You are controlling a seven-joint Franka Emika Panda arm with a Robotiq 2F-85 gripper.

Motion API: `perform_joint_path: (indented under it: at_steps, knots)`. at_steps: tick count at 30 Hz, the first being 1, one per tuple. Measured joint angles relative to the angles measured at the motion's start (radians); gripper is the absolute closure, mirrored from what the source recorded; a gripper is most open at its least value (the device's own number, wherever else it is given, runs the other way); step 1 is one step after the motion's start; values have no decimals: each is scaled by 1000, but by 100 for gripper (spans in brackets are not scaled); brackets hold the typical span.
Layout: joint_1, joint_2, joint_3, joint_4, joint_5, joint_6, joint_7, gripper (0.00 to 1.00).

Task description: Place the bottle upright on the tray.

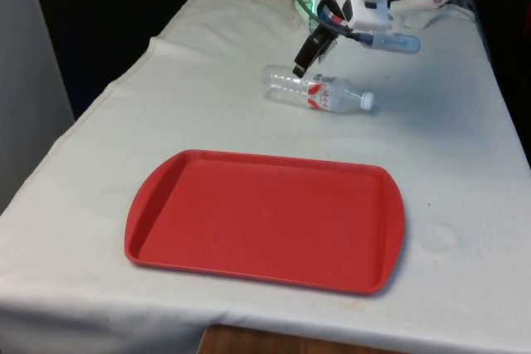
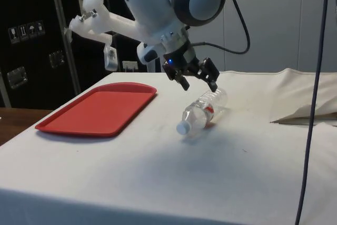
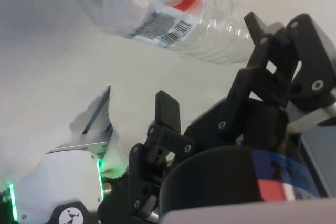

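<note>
The gripper (image 2: 197,77) hangs just above the base end of the bottle (image 2: 202,111), its two black fingers (image 3: 167,109) spread apart and holding nothing. In the side view one finger is over the bottle's ribbed lower body and the other off to its left, so they are not yet lined up for closing across its width; there is no contact yet that I can see. The hand is tilted rather than pointing straight down, probably so that a grip near the base lets the arm swing the bottle onto its bottom later.

The bottle (image 1: 319,93) lies on its side on the white cloth, clear plastic with a red and white label and a white cap (image 1: 367,101), well in from the table's edges. The cap points away from the gripper.

The red tray (image 1: 265,220) lies flat near the table's near edge in the front view, bare, and well apart from the bottle. That leaves it free for setting the bottle upright once lifted.
</note>
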Motion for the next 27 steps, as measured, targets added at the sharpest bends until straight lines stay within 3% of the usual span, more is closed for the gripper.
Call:
perform_joint_path:
  at_steps: [19, 27]
  knots:
    - [4, 33, 26, 18, 0, -17, 19, 0]
    - [4, 52, 51, 20, 1, -14, 44, 0]
